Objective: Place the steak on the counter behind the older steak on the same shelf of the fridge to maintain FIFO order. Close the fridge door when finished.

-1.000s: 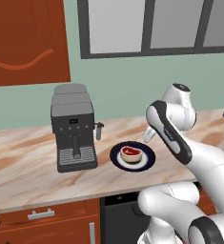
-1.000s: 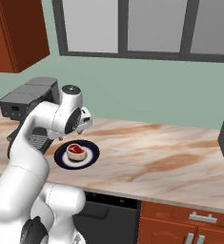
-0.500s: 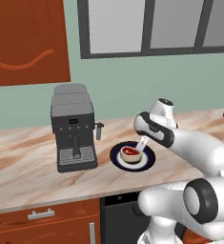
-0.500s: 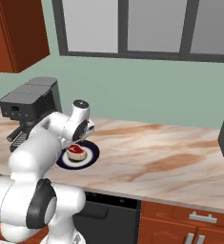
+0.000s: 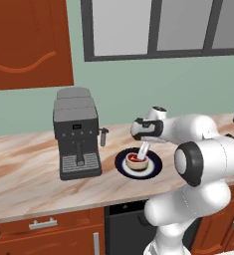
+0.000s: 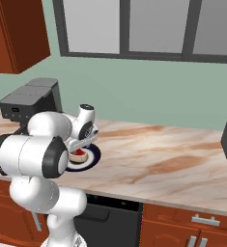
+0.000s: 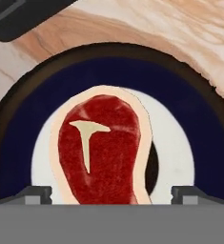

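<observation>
while plated, steak (image 7: 101,150) between hand (image 7: 111,193) fingertips

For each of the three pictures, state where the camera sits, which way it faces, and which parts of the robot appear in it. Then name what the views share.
Left base view: behind the arm's left, facing the counter; arm rises lower right, over the plate.
Right base view: behind its right, same counter; arm lower left.
Hand view: on the hand, looking down at the steak on the plate; the gripper tips flank it.
Shared: all show steak and plate.
</observation>
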